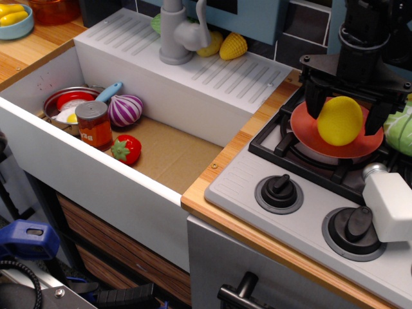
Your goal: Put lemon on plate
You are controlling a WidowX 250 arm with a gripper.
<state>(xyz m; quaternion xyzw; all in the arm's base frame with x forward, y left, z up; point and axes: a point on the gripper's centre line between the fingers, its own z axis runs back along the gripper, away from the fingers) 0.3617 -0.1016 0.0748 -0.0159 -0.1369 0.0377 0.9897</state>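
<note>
Reaching straight down from twelve o'clock over the grey toy stove [283, 168], the black arm [365, 38] hangs its black two-fingered gripper [342, 111] above the round red-salmon plastic plate [305, 129] on the back burner. Its fingers stand wide at nine and three o'clock of the large smooth bright-yellow plastic lemon [340, 120]; contact is unclear, so I cannot tell whether the lemon is gripped or resting. Being rounded, the lemon could roll toward six o'clock over the shallow rim if a finger brushes it.
</note>
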